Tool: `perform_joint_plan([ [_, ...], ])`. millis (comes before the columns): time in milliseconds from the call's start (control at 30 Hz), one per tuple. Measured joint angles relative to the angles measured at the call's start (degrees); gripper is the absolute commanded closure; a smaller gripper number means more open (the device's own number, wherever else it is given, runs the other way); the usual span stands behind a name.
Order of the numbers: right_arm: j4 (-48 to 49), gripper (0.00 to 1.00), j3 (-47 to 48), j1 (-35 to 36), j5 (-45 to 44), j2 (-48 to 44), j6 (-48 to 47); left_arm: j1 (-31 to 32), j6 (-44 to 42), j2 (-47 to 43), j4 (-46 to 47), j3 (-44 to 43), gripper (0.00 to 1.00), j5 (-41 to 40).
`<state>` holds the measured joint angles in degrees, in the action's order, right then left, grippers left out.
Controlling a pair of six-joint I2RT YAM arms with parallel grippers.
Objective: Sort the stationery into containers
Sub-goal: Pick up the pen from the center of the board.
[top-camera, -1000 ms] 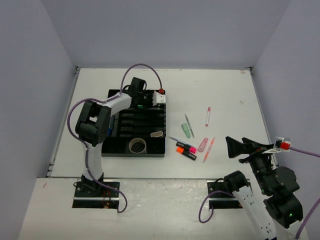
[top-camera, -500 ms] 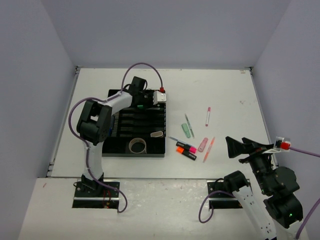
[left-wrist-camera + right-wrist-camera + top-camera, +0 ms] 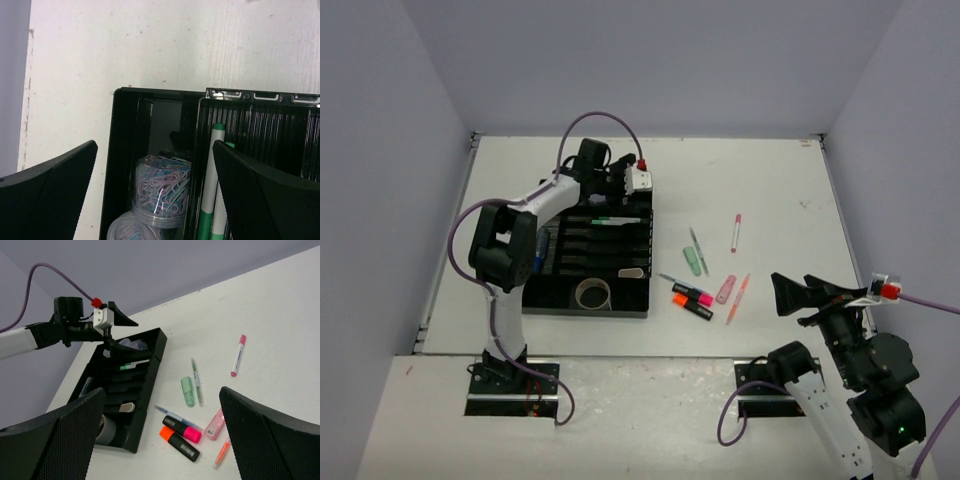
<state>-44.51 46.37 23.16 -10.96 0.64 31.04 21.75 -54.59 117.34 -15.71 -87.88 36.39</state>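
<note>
My left gripper [image 3: 618,188] hangs open over the far end of the black tray [image 3: 642,300]; nothing is between its fingers. Below it, in the left wrist view, two clear tubs of paper clips [image 3: 161,186] sit in the end compartment beside a green-and-white pen [image 3: 215,186] lying in a slot. A grey tape roll [image 3: 593,292] sits in the near compartment. Loose on the table to the right lie the pink highlighter [image 3: 182,428], orange highlighter [image 3: 179,445], blue pen [image 3: 172,415], green pen [image 3: 196,381] and pink pen [image 3: 237,356]. My right gripper [image 3: 782,296] is open, raised at the near right.
A green case [image 3: 187,391], a pink case [image 3: 215,424] and a thin orange pen [image 3: 221,454] lie among the loose items. A pale eraser-like piece [image 3: 632,270] and a blue-capped tube [image 3: 538,256] are in the tray. Walls enclose the table on three sides.
The left gripper has opened and let go of the green-and-white pen, which now lies in a tray slot. The gripper has drawn back toward the tray's far end. The right arm has not moved.
</note>
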Motion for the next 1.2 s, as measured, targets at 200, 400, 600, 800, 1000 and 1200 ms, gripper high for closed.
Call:
perform_joint_plan([
  [200, 0.0, 0.01, 0.0, 0.0, 0.0, 0.0, 0.0, 0.1, 0.0, 0.0, -1.7, 0.5, 0.0, -0.5],
  [400, 0.0, 0.01, 0.0, 0.0, 0.0, 0.0, 0.0, 0.3, 1.2, -0.9, -2.2, 0.6, 0.0, -0.4],
  [600, 0.0, 0.01, 0.0, 0.0, 0.0, 0.0, 0.0, 2.1, 12.0, -3.6, -2.7, -5.0, 0.0, -2.9],
  [800, 0.0, 0.01, 0.0, 0.0, -0.1, 0.0, 0.0, 3.4, 39.7, -7.2, 4.9, -12.7, 0.0, -7.1],
  [1000, 0.0, 0.01, 0.0, 0.0, -0.1, 0.0, 0.0, 2.6, 67.1, -13.6, 29.9, -4.3, 0.0, 8.4],
  [1200, 0.0, 0.01, 0.0, 0.0, -0.3, 0.0, 0.0, 6.7, 78.7, -1.5, 28.3, -15.5, 0.0, 2.3],
])
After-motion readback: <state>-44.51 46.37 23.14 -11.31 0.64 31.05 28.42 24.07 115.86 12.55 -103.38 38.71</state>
